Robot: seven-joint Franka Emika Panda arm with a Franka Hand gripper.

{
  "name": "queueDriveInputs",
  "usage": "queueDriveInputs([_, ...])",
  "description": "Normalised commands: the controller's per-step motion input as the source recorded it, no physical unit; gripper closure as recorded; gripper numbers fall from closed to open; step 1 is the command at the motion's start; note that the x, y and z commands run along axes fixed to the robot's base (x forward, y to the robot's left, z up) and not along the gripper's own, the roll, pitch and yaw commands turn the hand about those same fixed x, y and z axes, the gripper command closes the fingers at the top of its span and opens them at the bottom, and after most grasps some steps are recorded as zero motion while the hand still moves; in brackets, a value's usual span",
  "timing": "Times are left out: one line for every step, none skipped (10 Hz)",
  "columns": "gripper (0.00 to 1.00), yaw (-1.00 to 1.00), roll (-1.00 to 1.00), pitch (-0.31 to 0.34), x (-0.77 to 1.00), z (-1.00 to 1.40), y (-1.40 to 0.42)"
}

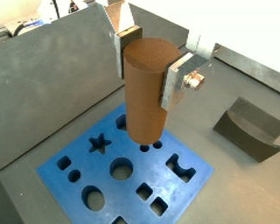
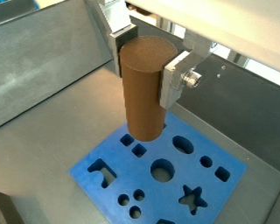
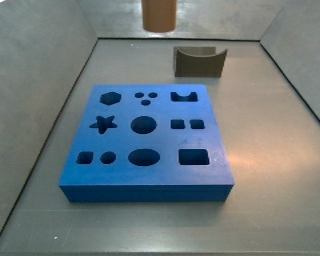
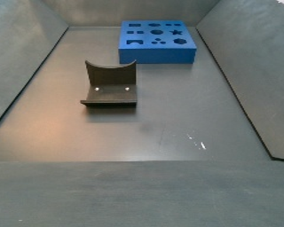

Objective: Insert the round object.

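Note:
The round object [image 1: 146, 92] is a smooth brown cylinder peg, held upright. My gripper [image 1: 149, 70] is shut on the peg near its upper end, with the silver fingers [image 1: 175, 80] on both sides. Both wrist views show this, and in the second one the gripper [image 2: 147, 66] holds the peg [image 2: 143, 92] the same way. The peg hangs well above the blue block [image 1: 166, 188]. The block's large round hole [image 1: 122, 166] is open, also in a side view [image 3: 144, 125]. In that side view only the peg's lower end [image 3: 159, 14] shows, high above the floor.
The blue block [image 3: 147, 140] has several other shaped holes, among them a star [image 3: 103, 125]. The dark fixture [image 3: 199, 62] with a curved notch stands on the floor beyond the block, and it also shows in a side view [image 4: 110, 84]. Grey walls [image 1: 60, 79] enclose the floor.

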Motion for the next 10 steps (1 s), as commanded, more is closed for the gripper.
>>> queueDriveInputs([1.00, -0.10, 0.10, -0.191, 0.02, -0.84, -0.16])
queueDriveInputs([1.00, -0.11, 0.15, -0.167, 0.00, -0.81, -0.17])
queueDriveInputs([1.00, -0.15, 0.20, -0.139, 0.00, -0.80, -0.16])
queueDriveInputs([1.00, -0.17, 0.23, -0.116, 0.00, -0.79, -0.14])
queueDriveInputs([1.00, -0.18, 0.25, -0.104, 0.00, -0.79, -0.12])
queueDriveInputs([1.00, -0.19, 0.25, -0.080, 0.00, -0.83, -0.11])
queueDriveInputs([1.00, -0.06, 0.24, -0.097, -0.31, -0.82, -0.11])
queueDriveInputs([1.00, -0.01, 0.18, -0.116, -0.34, -0.89, -0.12])
queueDriveInputs([1.00, -0.02, 0.08, -0.106, -0.36, -0.84, -0.09])
queueDriveInputs([1.00, 0.00, 0.00, -0.076, -0.30, -0.68, -0.11])
